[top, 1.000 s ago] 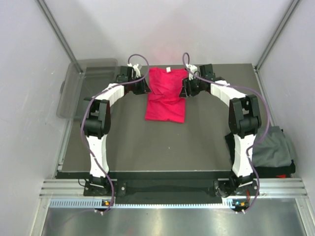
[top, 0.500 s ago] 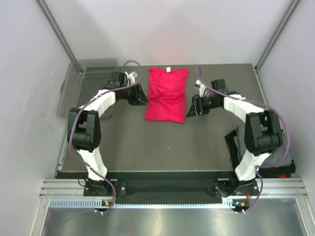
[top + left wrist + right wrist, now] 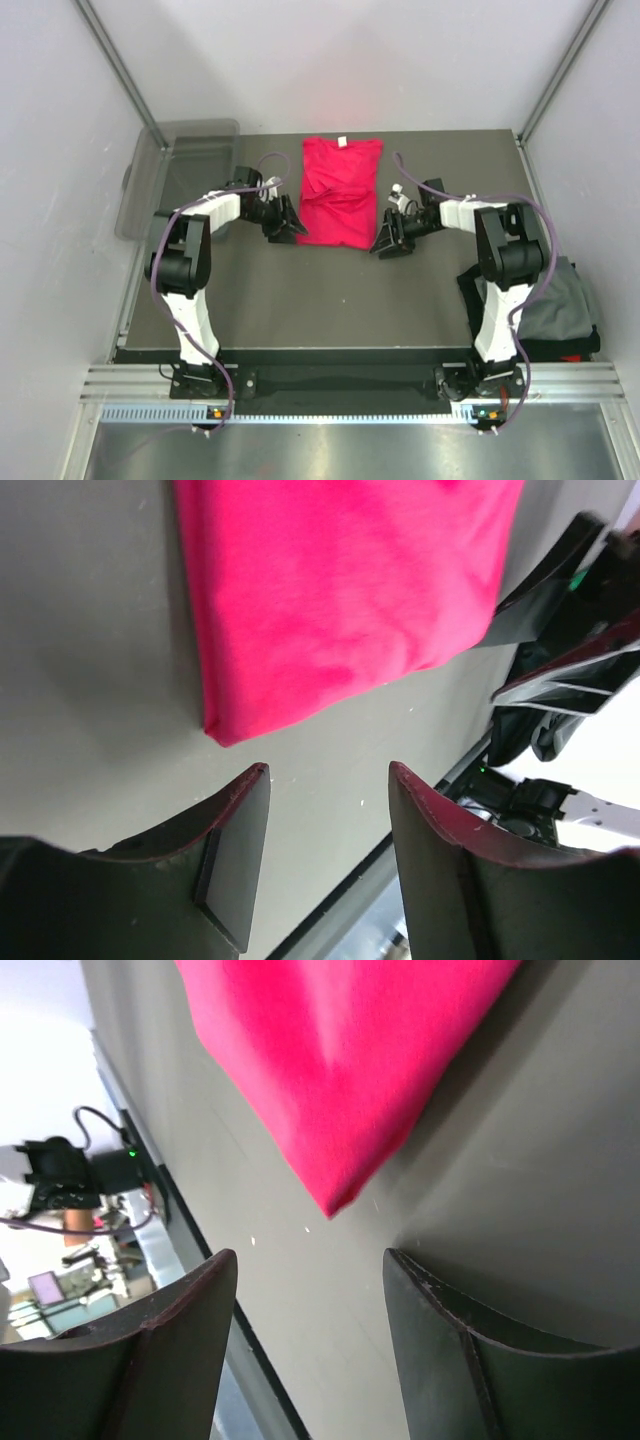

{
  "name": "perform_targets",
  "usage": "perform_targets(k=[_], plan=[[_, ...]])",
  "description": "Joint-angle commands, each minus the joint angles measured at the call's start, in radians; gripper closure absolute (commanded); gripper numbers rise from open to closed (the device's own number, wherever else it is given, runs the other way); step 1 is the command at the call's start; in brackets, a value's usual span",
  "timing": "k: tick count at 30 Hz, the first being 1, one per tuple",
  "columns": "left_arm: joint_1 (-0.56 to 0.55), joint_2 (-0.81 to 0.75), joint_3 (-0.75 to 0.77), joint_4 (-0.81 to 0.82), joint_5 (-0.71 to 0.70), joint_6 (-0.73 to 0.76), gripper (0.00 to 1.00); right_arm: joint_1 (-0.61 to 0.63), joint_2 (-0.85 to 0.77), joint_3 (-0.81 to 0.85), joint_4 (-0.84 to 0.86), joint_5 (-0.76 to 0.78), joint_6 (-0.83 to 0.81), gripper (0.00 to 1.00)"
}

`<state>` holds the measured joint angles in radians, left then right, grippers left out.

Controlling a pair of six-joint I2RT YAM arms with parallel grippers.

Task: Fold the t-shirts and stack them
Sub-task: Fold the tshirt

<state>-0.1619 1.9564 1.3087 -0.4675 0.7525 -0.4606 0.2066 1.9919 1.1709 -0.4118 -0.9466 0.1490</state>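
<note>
The red t-shirt (image 3: 339, 195) lies folded lengthwise into a tall rectangle at the back middle of the table, its white tag at the far end. My left gripper (image 3: 289, 231) is open and empty beside its near left corner (image 3: 225, 725). My right gripper (image 3: 384, 243) is open and empty beside its near right corner (image 3: 335, 1195). Neither touches the cloth. A pile of dark grey shirts (image 3: 548, 305) lies at the right table edge next to the right arm.
A clear plastic bin (image 3: 175, 175) stands at the back left, at the table's left edge. The table (image 3: 330, 300) is dark grey, with its front edge near the arm bases. White walls close in on the left, back and right.
Both grippers have left the middle of the shirt's sides and moved toward me along them to its near corners. The shirt lies flat and unchanged.
</note>
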Motion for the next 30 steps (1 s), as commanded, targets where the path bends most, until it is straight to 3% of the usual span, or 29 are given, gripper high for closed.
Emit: perform_targets(k=[1,16,21,24,25,30], plan=[[0.005,0.042,-0.019,0.018,0.047,-0.033,0.44,0.005,0.036,0.052,0.077,-0.047,0.038,0.39],[0.007,0.110,0.000,0.007,-0.010,-0.035,0.43,0.030,0.102,0.076,0.159,-0.060,0.110,0.39],[0.007,0.153,0.035,-0.002,-0.015,-0.042,0.49,0.050,0.133,0.096,0.179,-0.061,0.142,0.41],[0.007,0.165,0.034,0.009,-0.015,-0.053,0.60,0.059,0.146,0.096,0.197,-0.064,0.164,0.44],[0.007,0.167,0.031,0.018,-0.013,-0.056,0.69,0.060,0.148,0.092,0.208,-0.063,0.172,0.49],[0.012,0.164,0.011,0.056,-0.005,-0.090,0.93,0.059,0.147,0.082,0.223,-0.051,0.181,0.62]])
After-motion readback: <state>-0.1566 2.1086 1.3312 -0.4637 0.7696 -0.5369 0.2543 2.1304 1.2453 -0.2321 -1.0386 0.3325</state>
